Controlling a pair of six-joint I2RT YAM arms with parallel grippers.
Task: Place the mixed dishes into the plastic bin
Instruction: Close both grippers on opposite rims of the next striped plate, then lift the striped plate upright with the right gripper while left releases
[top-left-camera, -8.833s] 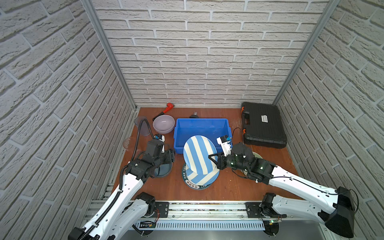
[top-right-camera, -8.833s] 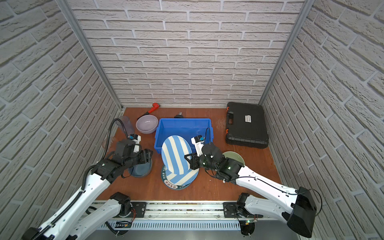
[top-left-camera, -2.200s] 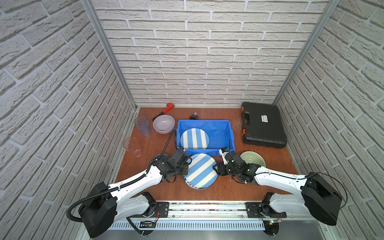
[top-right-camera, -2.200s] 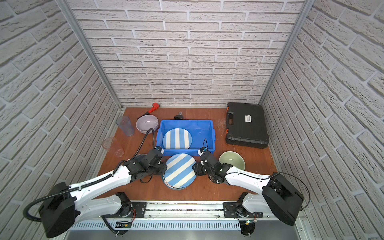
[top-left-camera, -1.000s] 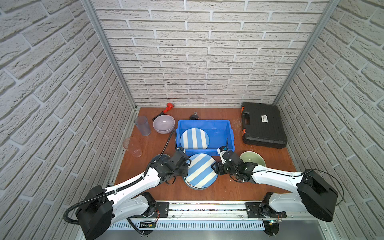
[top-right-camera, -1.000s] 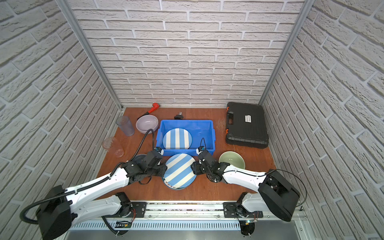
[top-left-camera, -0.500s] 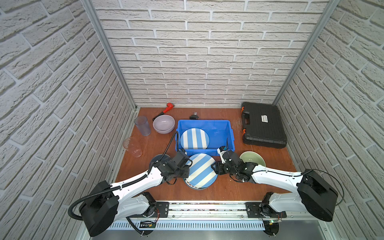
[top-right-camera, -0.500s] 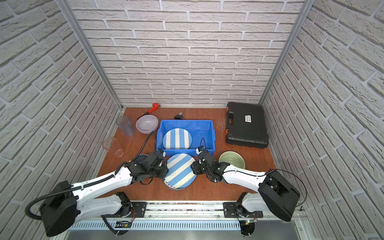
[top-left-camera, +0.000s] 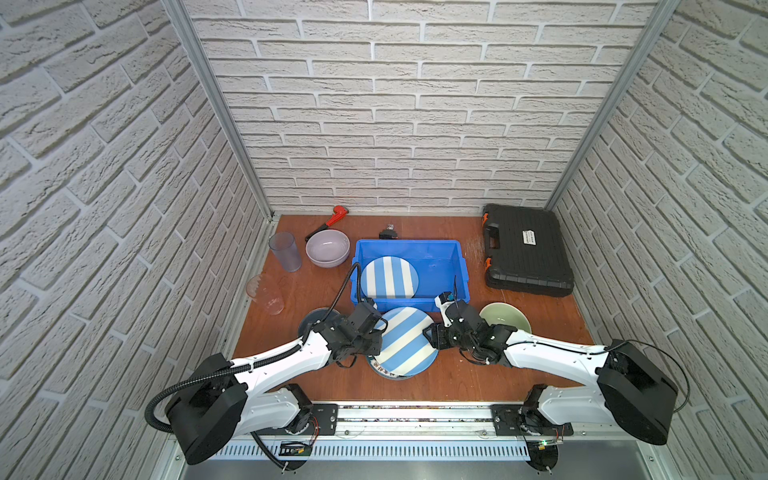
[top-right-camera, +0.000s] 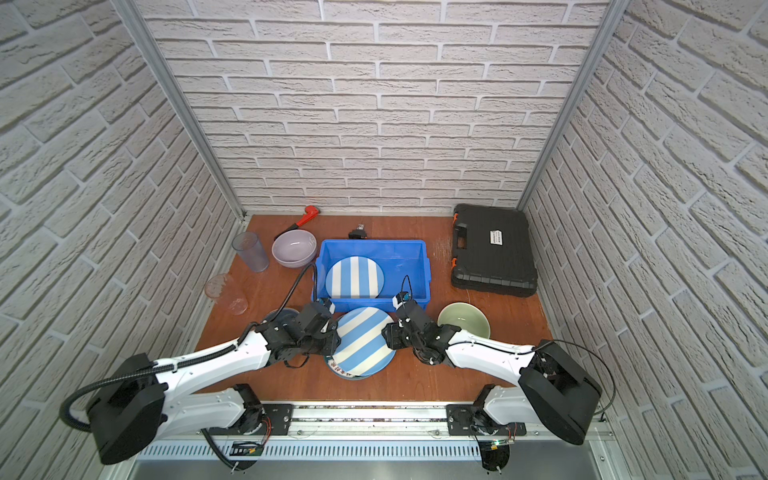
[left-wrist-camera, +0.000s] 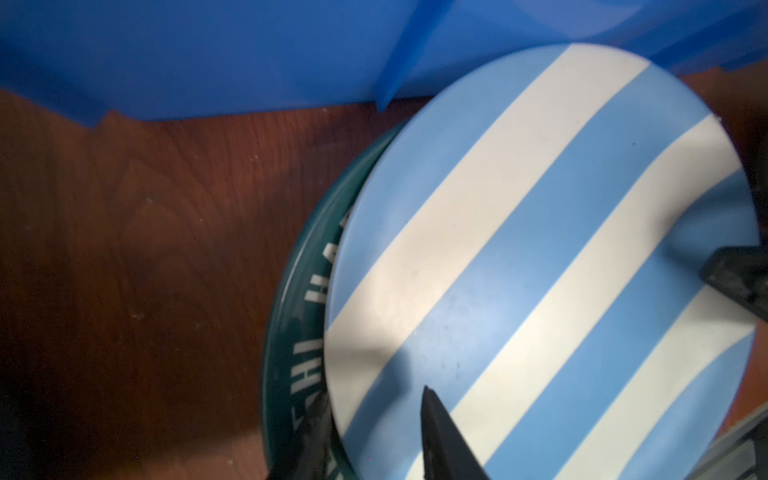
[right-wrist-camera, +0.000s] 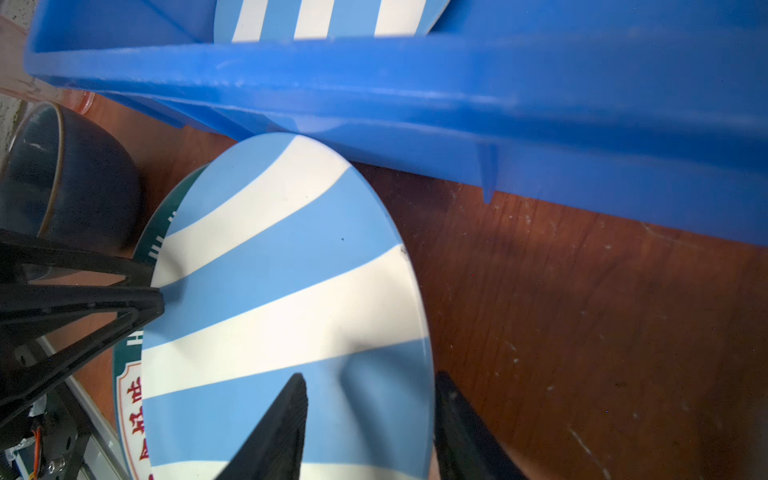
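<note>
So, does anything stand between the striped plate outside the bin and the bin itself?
Only the near wall of the bin: the front striped plate lies close to it on the teal-rimmed plate, so it would need lifting over the rim. A second striped plate lies inside.

left arm (top-left-camera: 286, 359), right arm (top-left-camera: 552, 353): white shells, black joints, bulky black base housings | left: black ribbed hose (top-left-camera: 174, 387) | wrists: thin black wires (top-left-camera: 342, 289) | right gripper (right-wrist-camera: 370, 375) fingers (right-wrist-camera: 282, 428): black, tapered
</note>
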